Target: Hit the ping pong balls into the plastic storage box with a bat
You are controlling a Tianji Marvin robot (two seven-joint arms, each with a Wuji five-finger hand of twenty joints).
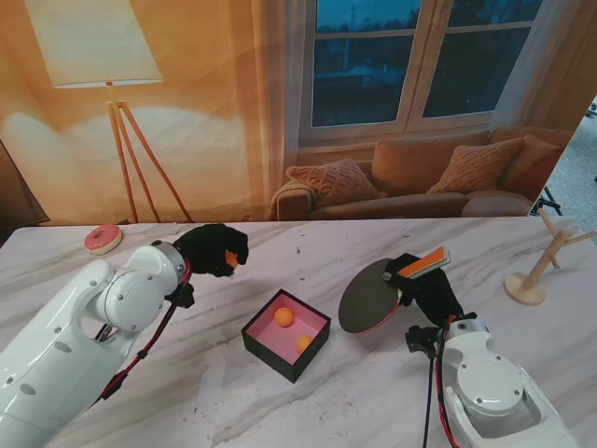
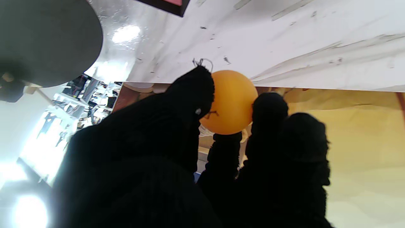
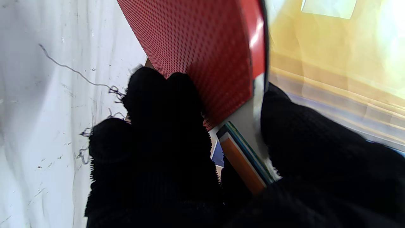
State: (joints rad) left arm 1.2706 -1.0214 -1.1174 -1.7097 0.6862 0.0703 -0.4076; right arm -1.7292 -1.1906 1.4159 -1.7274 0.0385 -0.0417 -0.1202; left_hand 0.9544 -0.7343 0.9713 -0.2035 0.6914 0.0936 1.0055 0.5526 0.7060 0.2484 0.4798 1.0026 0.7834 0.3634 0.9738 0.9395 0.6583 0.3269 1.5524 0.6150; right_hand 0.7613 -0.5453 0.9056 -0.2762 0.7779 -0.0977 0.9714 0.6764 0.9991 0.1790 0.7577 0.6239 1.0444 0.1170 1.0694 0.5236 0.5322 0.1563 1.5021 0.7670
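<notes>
Surface: marble-look, white with grey veins, polished; glossy glare shows in the left wrist view. Left robot hand and right robot hand: black knitted cloth gloves, matt, fuzzy, loose threads at the fingertips. Arm shells: smooth glossy white plastic. Ball in the left robot hand: orange, smooth, satin. Bat in the right robot hand: dark matt face; opposite face red pimpled rubber; handle layered wood. Box: black matt walls, pink inside.

White marble table with storage box, doughnut, wooden stand.
</notes>
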